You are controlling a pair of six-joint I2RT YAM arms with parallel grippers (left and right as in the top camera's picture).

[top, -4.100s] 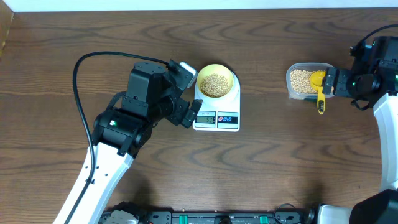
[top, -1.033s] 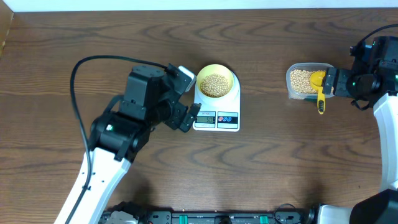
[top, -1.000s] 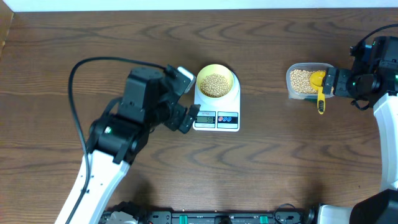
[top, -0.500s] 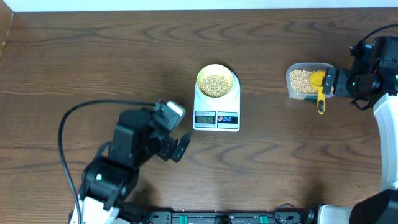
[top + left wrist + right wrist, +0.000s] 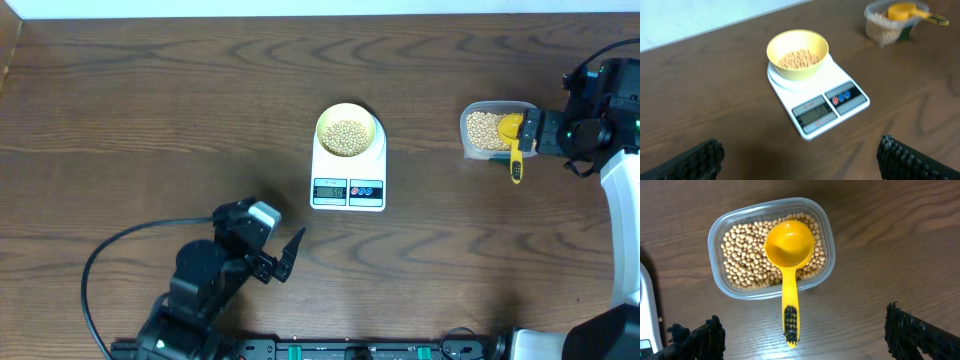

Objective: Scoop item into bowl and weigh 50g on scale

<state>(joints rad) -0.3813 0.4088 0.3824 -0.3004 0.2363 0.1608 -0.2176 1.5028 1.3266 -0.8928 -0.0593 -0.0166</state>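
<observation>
- The left gripper (image 5: 280, 258) has its jaws spread wide and holds nothing. It hovers over bare table (image 5: 150, 100) near the front edge, well short of the scale (image 5: 347, 190).
- Its wrist camera looks past the two dark fingertips to the scale, which lies at an angle farther back.
- The white scale has a grey display (image 5: 814, 114) and small round buttons (image 5: 842, 96) on its front edge. The digits look like 50.
- A pale yellow bowl (image 5: 797, 75) sits on the scale's platform, with a low heap of tan beans (image 5: 347, 134) inside it.
- The right gripper (image 5: 533, 132) also has its jaws wide apart and grips nothing. It hangs above the right side of a clear tub (image 5: 714, 245), far right on the table and well apart from the scale.
- The tub is filled with more beans.
- A yellow scoop (image 5: 789, 244) rests cup up on those beans. Its handle sticks out over the tub's rim, between the right gripper's spread fingers without touching them.
</observation>
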